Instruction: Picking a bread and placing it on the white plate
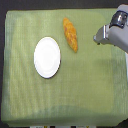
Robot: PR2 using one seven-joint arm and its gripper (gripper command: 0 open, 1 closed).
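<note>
The bread (70,34), a golden-orange loaf with tapered ends, lies on the green cloth (75,90) toward the top centre of the exterior view. The white plate (47,57) lies flat to its lower left, a short gap apart, with nothing on it. My gripper (98,36) comes in from the exterior view's right edge, its grey tip pointing left toward the bread and stopping a little to the right of it. It holds nothing. The blur hides whether its fingers are open or shut.
The green cloth covers nearly the whole table, its edges showing near the frame's borders. The grey arm body (117,30) fills the upper right corner.
</note>
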